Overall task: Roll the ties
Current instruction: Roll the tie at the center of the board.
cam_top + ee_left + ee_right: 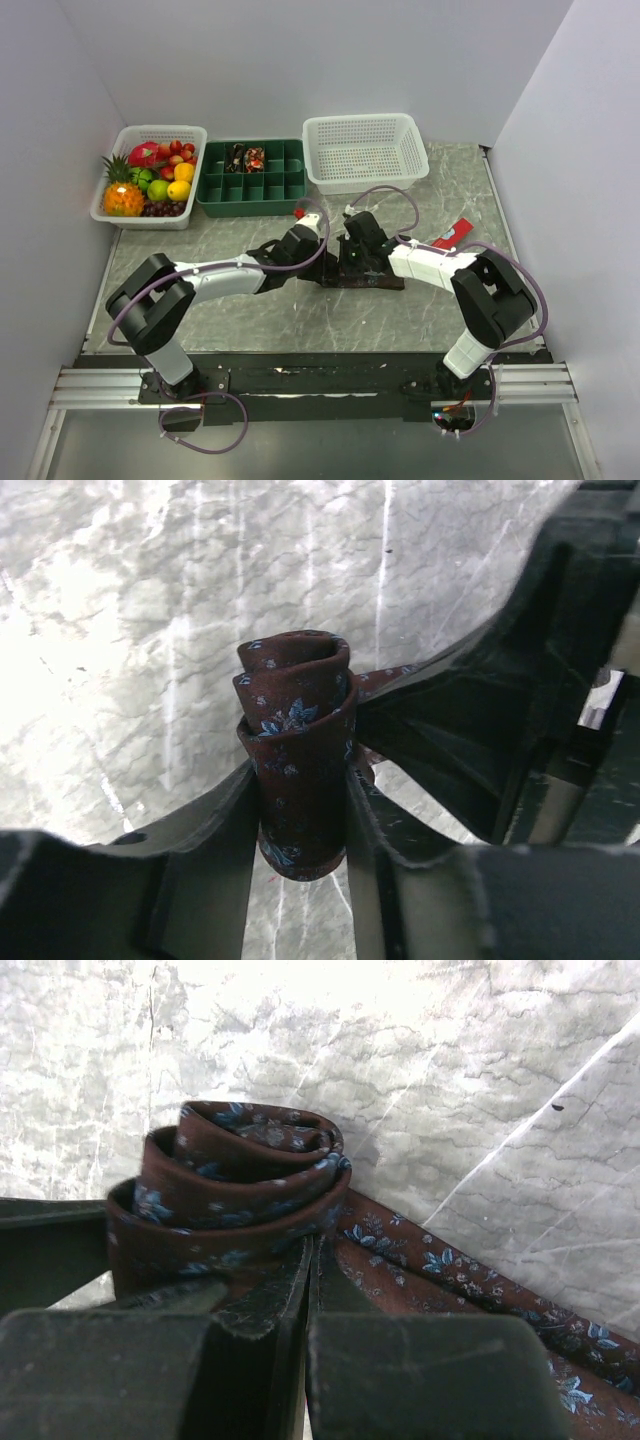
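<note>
A dark maroon tie with small blue flowers is partly rolled at the table's middle (372,281). In the left wrist view my left gripper (300,815) is opening around the roll (295,730), which stands upright between the fingers. In the right wrist view my right gripper (315,1275) has its jaws pressed together at the base of the roll (225,1185), where the unrolled tail (470,1285) runs off to the right. In the top view the left gripper (322,258) and the right gripper (348,258) meet tip to tip over the tie.
A green compartment tray (285,190) at the back holds rolled ties (248,157). A white mesh basket (365,150) stands to its right and a fruit basket (150,175) to its left. A red flat bar (452,235) lies behind the right arm.
</note>
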Controlling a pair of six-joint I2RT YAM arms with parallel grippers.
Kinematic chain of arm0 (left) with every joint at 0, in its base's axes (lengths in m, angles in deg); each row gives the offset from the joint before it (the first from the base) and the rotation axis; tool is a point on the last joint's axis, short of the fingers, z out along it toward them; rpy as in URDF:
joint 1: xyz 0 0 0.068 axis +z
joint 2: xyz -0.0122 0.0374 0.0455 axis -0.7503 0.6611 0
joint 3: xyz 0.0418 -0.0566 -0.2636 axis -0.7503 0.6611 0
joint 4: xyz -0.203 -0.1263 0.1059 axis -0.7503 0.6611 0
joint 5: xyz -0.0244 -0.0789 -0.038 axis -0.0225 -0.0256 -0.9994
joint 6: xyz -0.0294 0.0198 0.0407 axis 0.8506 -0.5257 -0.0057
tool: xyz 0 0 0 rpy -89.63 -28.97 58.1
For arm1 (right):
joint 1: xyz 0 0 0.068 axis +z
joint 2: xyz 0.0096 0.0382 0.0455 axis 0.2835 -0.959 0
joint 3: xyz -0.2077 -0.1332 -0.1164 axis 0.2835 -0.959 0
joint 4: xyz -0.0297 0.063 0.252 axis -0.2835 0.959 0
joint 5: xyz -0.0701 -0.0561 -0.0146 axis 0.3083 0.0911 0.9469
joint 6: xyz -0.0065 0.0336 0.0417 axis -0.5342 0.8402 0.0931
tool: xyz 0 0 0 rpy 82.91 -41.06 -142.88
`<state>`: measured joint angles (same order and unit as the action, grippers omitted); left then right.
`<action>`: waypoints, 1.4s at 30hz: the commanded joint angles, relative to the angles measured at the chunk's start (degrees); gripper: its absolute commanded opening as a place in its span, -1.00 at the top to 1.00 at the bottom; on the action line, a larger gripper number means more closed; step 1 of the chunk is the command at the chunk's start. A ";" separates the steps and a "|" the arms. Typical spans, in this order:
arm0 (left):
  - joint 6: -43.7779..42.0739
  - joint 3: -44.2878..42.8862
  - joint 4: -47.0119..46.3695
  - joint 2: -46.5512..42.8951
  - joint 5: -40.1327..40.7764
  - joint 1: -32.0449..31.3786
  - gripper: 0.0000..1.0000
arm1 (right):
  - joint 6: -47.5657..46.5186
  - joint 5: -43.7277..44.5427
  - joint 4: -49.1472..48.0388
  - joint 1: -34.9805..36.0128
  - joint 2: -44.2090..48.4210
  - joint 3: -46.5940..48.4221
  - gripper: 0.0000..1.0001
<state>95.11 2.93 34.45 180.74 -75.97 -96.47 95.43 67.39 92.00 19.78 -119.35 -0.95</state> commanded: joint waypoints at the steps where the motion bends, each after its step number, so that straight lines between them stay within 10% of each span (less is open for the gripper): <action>1: -0.50 -2.96 -1.25 0.97 -2.34 -2.32 0.09 | 1.09 -1.77 -4.66 0.49 -0.86 0.75 1.00; 28: 6.88 9.86 -17.16 -9.58 0.13 -2.59 -0.07 | 5.30 -11.45 -16.35 0.58 -2.44 -3.65 1.00; 42: 11.01 14.08 -24.36 -6.68 -2.51 -2.86 -0.02 | -0.05 0.23 -4.76 0.75 -1.03 -0.31 1.00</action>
<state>103.62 16.11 16.39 173.00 -75.79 -98.33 97.69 62.61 84.39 19.78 -122.01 -4.38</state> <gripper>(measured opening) 0.517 0.004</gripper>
